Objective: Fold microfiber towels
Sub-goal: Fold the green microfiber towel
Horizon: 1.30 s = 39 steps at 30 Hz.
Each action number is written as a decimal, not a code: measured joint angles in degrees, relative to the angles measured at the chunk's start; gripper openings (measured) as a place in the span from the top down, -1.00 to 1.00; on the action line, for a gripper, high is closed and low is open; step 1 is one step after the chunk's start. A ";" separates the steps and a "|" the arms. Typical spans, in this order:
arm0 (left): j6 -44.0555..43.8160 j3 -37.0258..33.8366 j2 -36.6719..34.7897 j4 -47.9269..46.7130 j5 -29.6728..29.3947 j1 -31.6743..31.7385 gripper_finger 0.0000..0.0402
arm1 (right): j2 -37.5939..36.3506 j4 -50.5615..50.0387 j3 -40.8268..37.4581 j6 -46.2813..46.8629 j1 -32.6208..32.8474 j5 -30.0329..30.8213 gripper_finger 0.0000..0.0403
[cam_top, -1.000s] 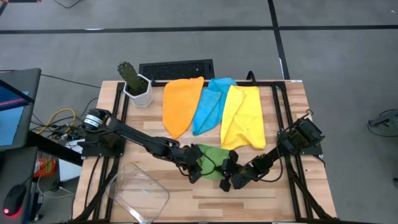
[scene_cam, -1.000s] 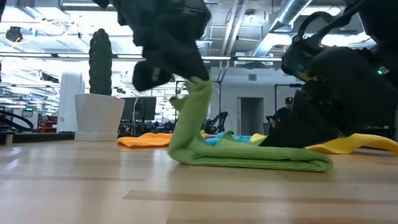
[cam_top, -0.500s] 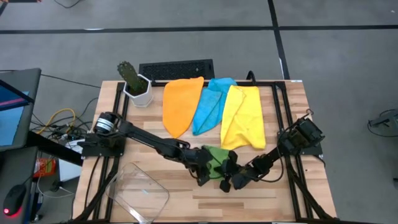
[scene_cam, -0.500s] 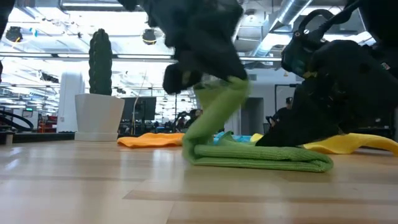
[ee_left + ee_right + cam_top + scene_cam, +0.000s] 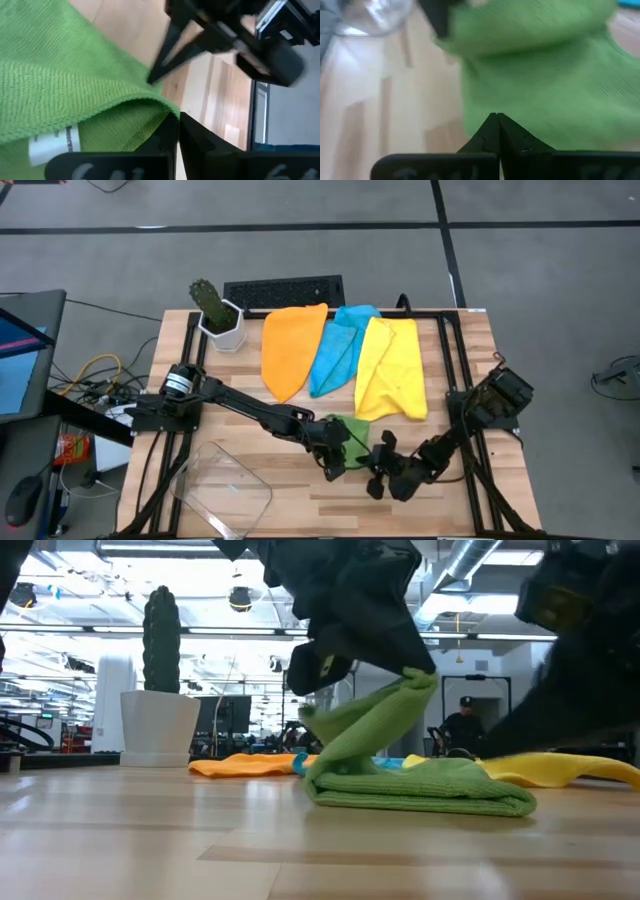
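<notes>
High view: my left gripper [image 5: 335, 452] is near the front-middle of the table [image 5: 470, 340], fingers pressed together on an edge of the green towel [image 5: 352, 430]. The towel is a small folded patch between my two grippers; its long axis I cannot tell from above, as the arms cover most of it. My right gripper [image 5: 380, 478] is just beside it toward the front, fingers together, holding nothing. Behind, three towels lie flat side by side, long axis from the front to the back of the table: orange towel [image 5: 290, 345], blue towel [image 5: 338, 345], yellow towel [image 5: 392, 368]. A cactus [image 5: 210, 302] in a white pot stands at the back-left corner, a clear tray [image 5: 225, 490] at front-left.

Low view: the green towel [image 5: 420, 785] lies folded on the wood, long axis across the picture. One flap goes up, tilted, to my left gripper [image 5: 405, 675], which clamps its top edge.

Left wrist view: my fingers [image 5: 195, 140] are shut on the hem of the green towel [image 5: 60, 85]; a white label is on the cloth. The right arm shows farther off.

Right wrist view: my right fingers [image 5: 497, 132] are closed with nothing between, tips just at the edge of the green towel [image 5: 555, 95].
</notes>
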 joint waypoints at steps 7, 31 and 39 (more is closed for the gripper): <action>0.19 0.06 1.02 0.66 0.27 0.00 1.00 | 0.01 -2.24 -0.04 0.82 0.79 0.42 0.90; -0.76 1.90 6.56 4.51 2.50 0.03 0.97 | 0.06 -2.88 -0.01 0.39 0.14 0.14 0.91; -1.07 1.88 6.56 7.49 0.50 0.00 0.69 | 0.06 -2.98 -0.01 0.41 0.12 0.10 0.87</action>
